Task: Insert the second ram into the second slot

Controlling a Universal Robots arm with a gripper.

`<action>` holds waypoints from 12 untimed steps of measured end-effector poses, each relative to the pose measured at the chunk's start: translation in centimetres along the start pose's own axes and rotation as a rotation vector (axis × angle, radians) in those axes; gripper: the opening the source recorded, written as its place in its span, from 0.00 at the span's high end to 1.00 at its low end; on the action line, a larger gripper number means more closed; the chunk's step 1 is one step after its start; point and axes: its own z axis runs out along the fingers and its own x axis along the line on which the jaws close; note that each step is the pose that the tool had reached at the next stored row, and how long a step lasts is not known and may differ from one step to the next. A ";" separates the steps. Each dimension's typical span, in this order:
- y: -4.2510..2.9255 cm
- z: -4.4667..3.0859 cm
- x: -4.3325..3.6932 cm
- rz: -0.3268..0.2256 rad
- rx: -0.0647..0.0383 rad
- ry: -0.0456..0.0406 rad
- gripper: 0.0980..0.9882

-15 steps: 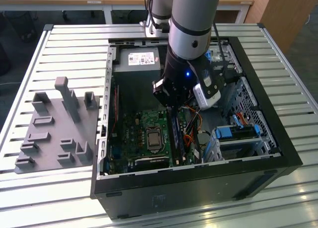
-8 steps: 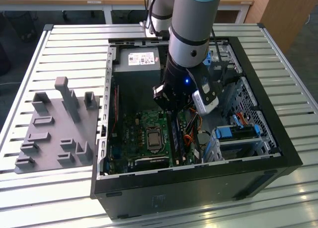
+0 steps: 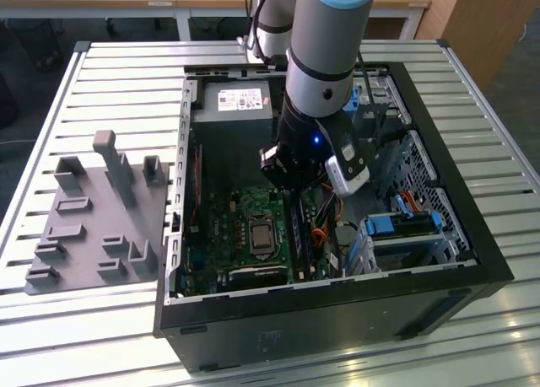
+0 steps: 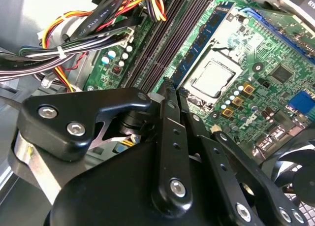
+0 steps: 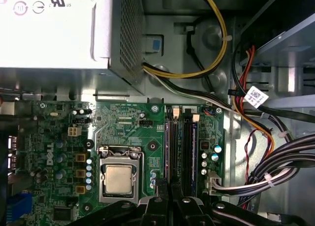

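Blue board stock marks the ram (image 4: 208, 41). In the second wrist view it is on edge above the board near the CPU socket (image 4: 212, 77), parallel to the black slots (image 4: 170, 41) beside it. A strip of green board shows between it and the slots, so it is judged not yet seated. The end latches are too unclear to confirm this.

The hand (image 4: 174, 90) hangs directly over one end of the ram. Its fingers are drawn together with only a thin gap. Whether the tips touch the ram's top edge cannot be told.

In the exterior view the arm enters the open case (image 3: 337, 315) from above with the wrist vertical, so any force would run straight down into the slot. The cables (image 4: 83, 36) lie bundled on the far side of the slots, apart from the fingers. On the tabletop (image 3: 110, 75), a grey fixture (image 3: 93, 227) with upright holders sits just beside the case, on the exterior view's left.
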 end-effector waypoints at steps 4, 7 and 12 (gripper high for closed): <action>0.00 0.05 0.00 0.000 0.001 0.0000 0.96; 0.00 0.07 0.00 0.000 0.001 0.0000 0.96; -0.01 0.32 0.03 0.000 0.001 0.0002 0.96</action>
